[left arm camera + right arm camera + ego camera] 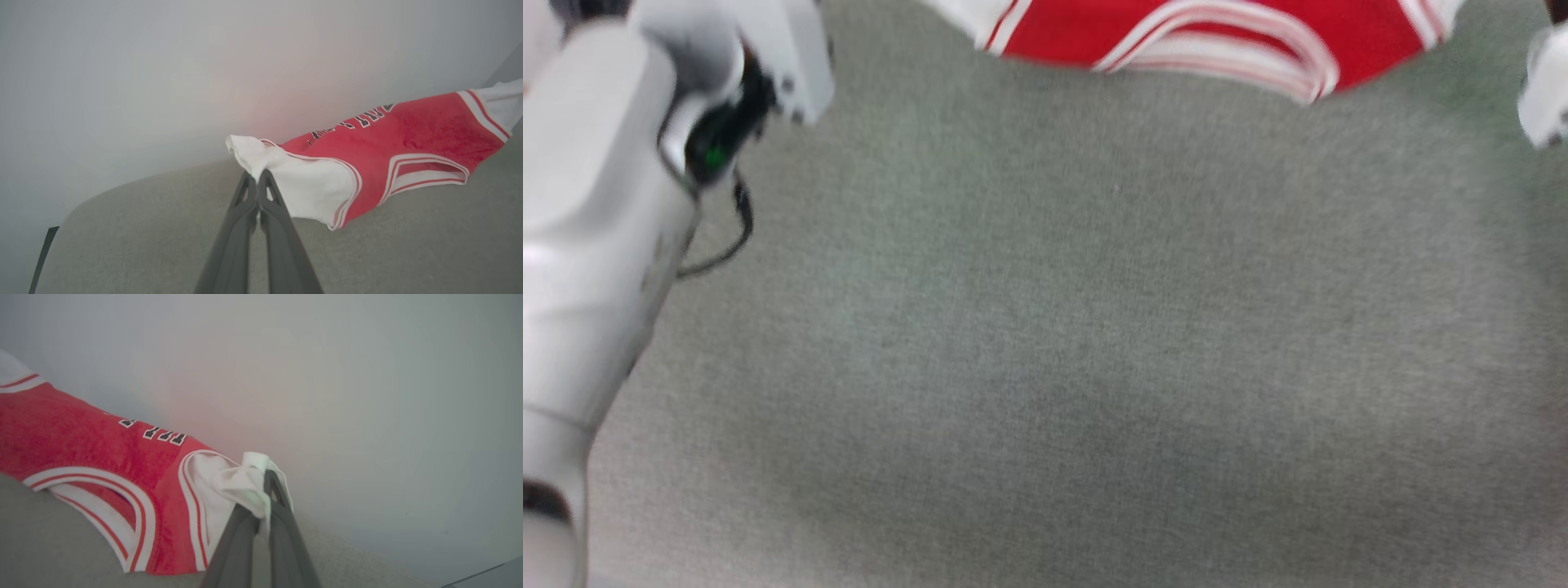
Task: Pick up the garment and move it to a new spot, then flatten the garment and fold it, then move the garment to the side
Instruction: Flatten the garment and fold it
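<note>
Two grippers hold one garment between them, each pinching a white sleeve.

Starting at my left, the left gripper (257,175) has its dark fingers pressed together on the bunched tip of the left sleeve (310,183). In the head view my pale left forearm (596,204) reaches up the left side of the picture.

The garment (408,134) is a red jersey with white sleeves and red-and-white striped trim. It hangs stretched above a grey-green fabric surface (1045,343), close against a pale wall (163,73). The black lettering (351,121) across the chest is outlined in white. Both wrist cameras see it at so shallow an angle that I cannot read it.

From the left wrist camera, the surface ends in a rounded edge at the far left. In the head view a broad stretch of the surface lies between the garment (1094,33) and the bottom of the picture.

The garment's long axis runs side to side, sleeve to sleeve, across my front. Its striped neckline (1241,49) faces me, and the rest of the body runs away toward the wall.

At my right, the right gripper (267,477) is clamped on the crumpled right sleeve (216,482), just in front of the wall. Beyond it the surface edge slopes down to the lower right.
</note>
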Robot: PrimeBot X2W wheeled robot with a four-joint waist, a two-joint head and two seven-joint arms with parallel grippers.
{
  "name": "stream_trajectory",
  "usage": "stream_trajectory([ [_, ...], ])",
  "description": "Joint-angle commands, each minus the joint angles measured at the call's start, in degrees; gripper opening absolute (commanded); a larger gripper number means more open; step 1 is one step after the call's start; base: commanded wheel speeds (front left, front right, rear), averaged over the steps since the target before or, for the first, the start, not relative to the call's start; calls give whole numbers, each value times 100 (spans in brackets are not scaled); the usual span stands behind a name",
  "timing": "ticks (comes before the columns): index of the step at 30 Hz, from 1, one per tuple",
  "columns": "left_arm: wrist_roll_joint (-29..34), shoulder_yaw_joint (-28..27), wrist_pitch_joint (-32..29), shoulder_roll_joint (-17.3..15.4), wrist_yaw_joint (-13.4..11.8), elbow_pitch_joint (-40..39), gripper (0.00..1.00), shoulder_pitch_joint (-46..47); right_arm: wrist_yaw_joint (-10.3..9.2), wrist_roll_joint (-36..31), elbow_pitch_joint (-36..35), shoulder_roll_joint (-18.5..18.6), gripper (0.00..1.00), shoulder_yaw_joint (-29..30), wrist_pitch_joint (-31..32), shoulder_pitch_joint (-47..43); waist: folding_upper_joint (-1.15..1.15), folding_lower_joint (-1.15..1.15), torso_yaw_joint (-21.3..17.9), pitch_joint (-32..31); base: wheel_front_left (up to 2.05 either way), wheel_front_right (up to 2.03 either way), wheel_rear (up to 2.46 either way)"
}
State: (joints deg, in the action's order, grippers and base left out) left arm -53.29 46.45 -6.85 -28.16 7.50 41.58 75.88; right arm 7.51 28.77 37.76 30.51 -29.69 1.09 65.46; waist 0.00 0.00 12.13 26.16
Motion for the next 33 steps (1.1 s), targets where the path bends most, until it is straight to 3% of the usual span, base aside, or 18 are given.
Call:
stream_trajectory([
  [1, -28, 40, 3, -121, -4, -33, 0, -216, -5, 228, -135, 140, 0, -115, 127, -257, 0, 0, -155, -728, 0, 0, 0],
  [6, -110, 232, -54, -559, -16, -329, 0, -1148, -5, 1141, -785, 832, 0, -501, 830, -1218, 0, 0, -254, -1220, 0, 0, 0],
  [12, -383, 261, -77, -1131, -332, -1070, 0, -2389, -5, 1932, -1389, 1338, 0, -619, 1315, -2496, 0, 0, -330, -1660, 0, 0, 0],
  [26, -1120, 151, 152, -2707, -1923, -3929, 0, -5231, -5, 2881, -2631, 2101, 0, -136, 2062, -5073, 0, 0, -348, -2012, 0, 0, 0],
  [33, -1347, 136, 433, -3097, -2378, -4622, 0, -6050, -5, 2994, -3146, 2090, 0, 416, 2414, -6210, 0, 0, -330, -1985, 0, 0, 0],
])
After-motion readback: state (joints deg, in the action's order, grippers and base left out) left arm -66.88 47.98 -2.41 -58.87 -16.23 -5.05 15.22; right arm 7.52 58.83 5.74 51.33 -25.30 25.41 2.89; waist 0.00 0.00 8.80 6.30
